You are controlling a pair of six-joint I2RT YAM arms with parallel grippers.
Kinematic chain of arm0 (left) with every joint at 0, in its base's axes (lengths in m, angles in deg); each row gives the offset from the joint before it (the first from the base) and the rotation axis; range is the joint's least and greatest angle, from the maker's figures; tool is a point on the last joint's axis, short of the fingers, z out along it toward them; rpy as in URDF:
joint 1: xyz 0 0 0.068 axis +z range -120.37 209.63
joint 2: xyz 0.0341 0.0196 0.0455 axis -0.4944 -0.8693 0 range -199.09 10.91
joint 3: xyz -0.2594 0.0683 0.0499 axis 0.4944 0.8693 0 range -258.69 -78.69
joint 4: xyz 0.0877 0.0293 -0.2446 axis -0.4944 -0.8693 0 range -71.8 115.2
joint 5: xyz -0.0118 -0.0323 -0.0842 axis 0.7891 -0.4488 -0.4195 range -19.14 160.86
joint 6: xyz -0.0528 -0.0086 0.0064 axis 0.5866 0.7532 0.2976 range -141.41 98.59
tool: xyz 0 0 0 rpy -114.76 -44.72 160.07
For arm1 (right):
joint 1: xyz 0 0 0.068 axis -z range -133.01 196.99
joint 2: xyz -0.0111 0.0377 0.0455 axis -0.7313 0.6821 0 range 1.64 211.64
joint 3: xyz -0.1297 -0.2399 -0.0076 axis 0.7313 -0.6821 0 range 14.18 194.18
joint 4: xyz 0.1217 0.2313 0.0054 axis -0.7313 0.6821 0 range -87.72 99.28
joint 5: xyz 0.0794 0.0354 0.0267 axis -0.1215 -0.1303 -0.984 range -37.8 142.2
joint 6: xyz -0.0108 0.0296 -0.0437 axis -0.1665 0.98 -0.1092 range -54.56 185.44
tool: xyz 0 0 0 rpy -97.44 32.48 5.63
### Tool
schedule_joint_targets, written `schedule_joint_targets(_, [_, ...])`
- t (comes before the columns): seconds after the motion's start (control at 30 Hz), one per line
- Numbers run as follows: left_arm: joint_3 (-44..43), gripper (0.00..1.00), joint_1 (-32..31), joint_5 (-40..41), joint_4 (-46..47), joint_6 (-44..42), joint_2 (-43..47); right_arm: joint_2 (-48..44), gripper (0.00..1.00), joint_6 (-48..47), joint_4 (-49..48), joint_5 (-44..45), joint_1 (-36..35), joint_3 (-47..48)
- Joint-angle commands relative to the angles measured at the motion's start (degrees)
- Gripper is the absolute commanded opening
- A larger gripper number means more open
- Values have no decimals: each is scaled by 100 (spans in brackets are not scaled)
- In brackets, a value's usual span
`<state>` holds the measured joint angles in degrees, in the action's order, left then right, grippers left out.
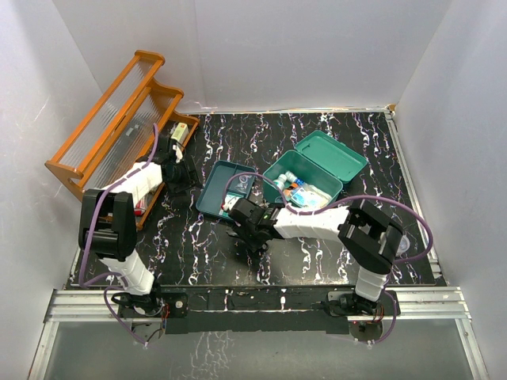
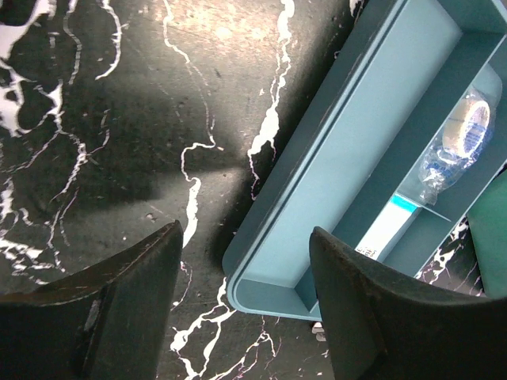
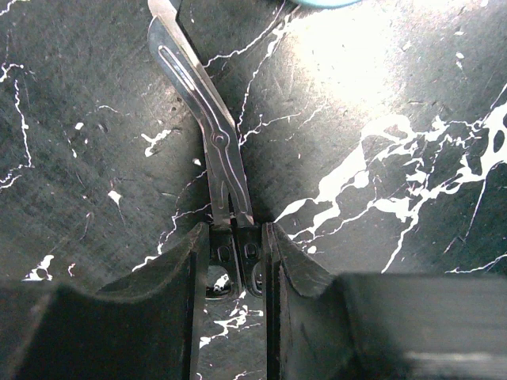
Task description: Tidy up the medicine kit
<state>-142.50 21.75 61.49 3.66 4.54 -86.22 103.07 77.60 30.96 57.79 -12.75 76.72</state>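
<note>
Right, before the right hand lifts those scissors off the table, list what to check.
1. Grip: right hand closed on the scissors near the handles: ok.
2. Blades together, scissors flat on the table: ok.
3. Other arm: left hand open and empty, near the corner of the tray: ok.
4. Lid of the box open: ok.
5. Room in the box for the scissors: cannot tell; it already holds several things.
6. Long compartment of the tray bare: ok.
</note>
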Motion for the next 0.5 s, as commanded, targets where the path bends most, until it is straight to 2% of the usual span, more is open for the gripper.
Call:
schedule_joint_targets(0.0, [-228,62,7,-512,144,-123,-81,-6,17,233,-450,-60,60,-256])
schedule_joint_targets(0.13, [-160,58,-60,-683,190,-222,-180,-24,17,315,-491,-138,68,-366])
schedule_joint_targets(0.23, [-116,54,-110,-688,194,-262,-262,-125,16,365,-501,-52,68,-407])
schedule_joint_targets(0.33, [-50,44,-150,-632,236,-266,-290,-438,16,342,-471,82,68,-434])
schedule_joint_targets(0.47, [28,40,-228,-558,305,-267,-265,-767,15,284,-520,226,68,-528])
